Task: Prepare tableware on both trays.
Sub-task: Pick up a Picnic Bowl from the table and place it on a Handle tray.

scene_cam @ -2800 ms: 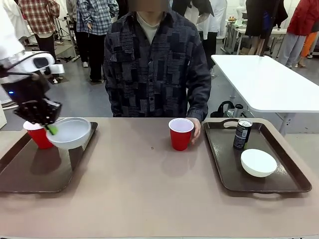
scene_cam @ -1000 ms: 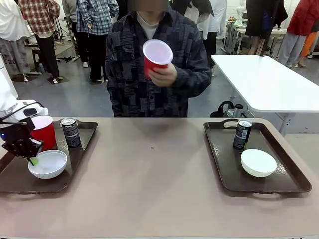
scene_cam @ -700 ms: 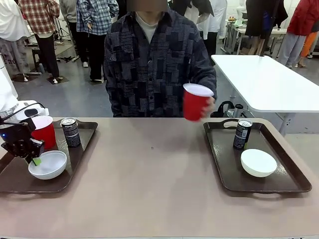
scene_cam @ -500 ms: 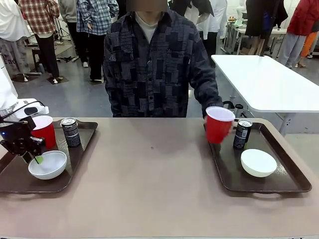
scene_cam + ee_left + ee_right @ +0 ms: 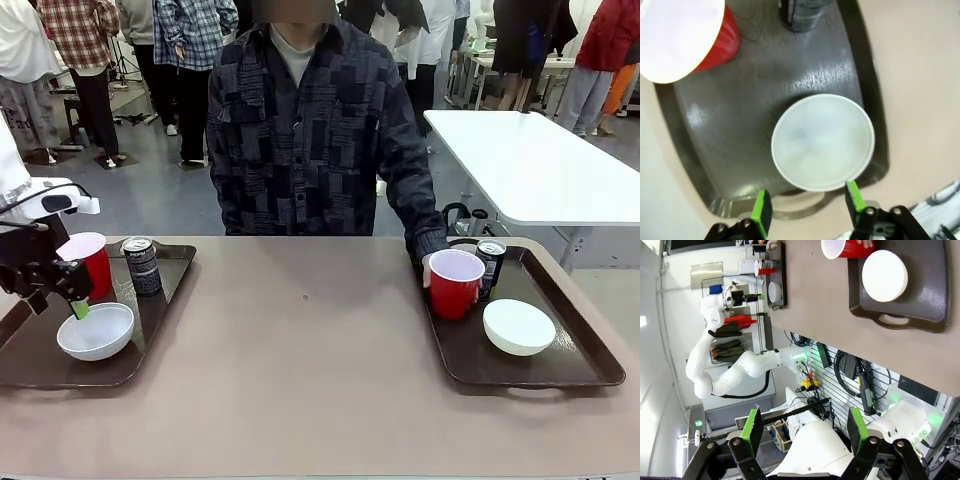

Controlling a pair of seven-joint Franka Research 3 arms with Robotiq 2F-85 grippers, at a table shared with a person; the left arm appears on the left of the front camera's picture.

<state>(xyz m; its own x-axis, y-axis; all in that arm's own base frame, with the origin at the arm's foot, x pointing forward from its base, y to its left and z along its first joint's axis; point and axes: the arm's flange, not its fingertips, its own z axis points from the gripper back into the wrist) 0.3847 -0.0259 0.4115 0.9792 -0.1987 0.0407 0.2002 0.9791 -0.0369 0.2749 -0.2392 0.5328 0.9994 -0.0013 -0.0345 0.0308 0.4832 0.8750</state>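
Observation:
On the left tray stand a red cup, a dark can and a white bowl. My left gripper hangs open just above the bowl's left rim. In the left wrist view the bowl lies free on the tray, beyond the spread green pads. On the right tray are a white bowl and a can. A person's hand holds a red cup on that tray. My right gripper is open, high up, off to the side of the right tray.
The person stands at the table's far edge, one arm reaching to the right tray. The brown tabletop lies between the trays. A white table stands behind on the right, with people farther back.
My left gripper opened, let go of the bowl on the left tray and lifted a little. The person brought the red cup down from chest height onto the right tray.

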